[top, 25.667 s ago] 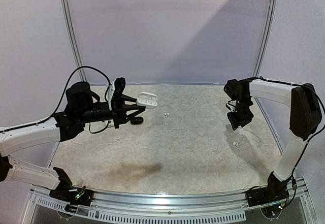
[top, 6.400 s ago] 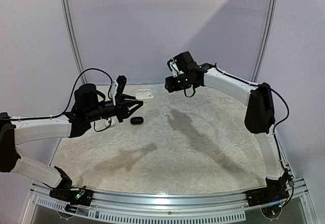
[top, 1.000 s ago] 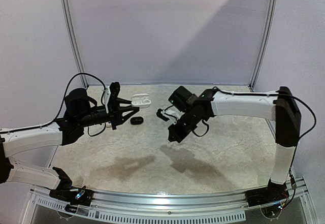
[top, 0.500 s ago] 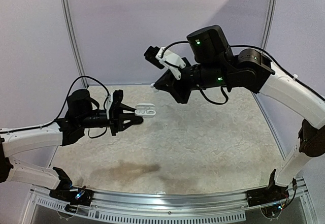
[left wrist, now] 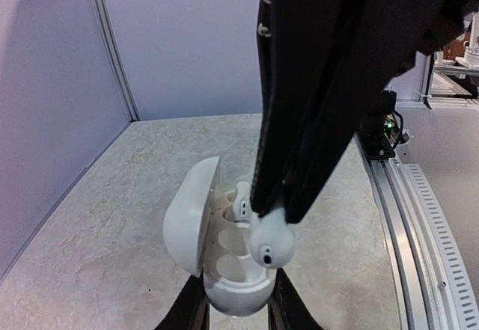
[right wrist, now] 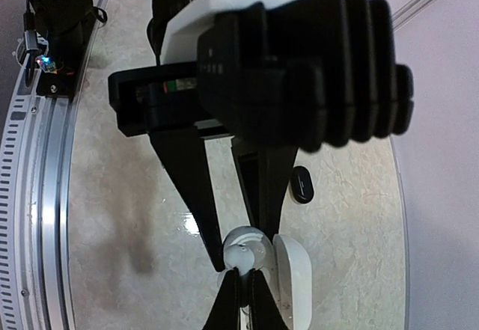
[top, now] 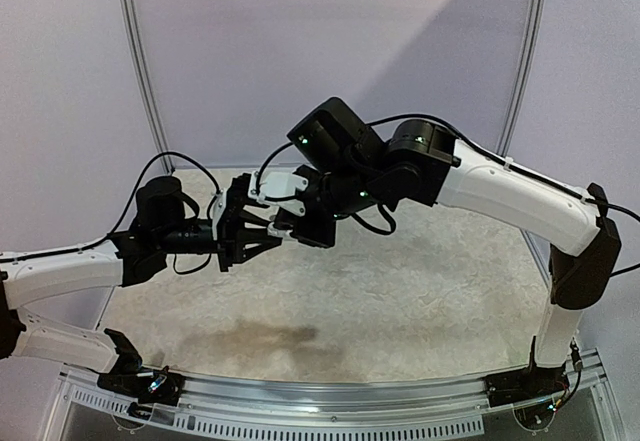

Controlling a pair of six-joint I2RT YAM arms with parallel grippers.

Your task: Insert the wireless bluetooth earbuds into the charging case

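White plastic fills the middle of my left wrist feed. The charging case (left wrist: 224,281) is open, with its lid (left wrist: 191,214) swung up on the left of that view. The left gripper (left wrist: 238,304) has both fingers pressed against the sides of the case body and holds it above the marbled table (left wrist: 97,218).

The right gripper (left wrist: 278,218) comes down from the top of the same feed as two long black fingers. They are nearly closed, and a white earbud (left wrist: 271,244) is pinched at their very tips. The earbud hangs just over the right rim of the case, next to the near socket, which looks hollow. I cannot tell whether the earbud touches the rim or is only in front of it. In the far socket, just behind the fingertips, I see what looks like a second bud (left wrist: 241,204), already seated.

On the right wrist feed I look along my own fingers at the round end of the case, with the lid to its right. The left gripper's black fingers reach in from above to clamp it. A dark oval case (right wrist: 301,184) lies on the table beyond, well apart from both grippers.

From the top camera the two grippers meet nose to nose over the left half of the table, and the right arm's wrist hides most of the case.
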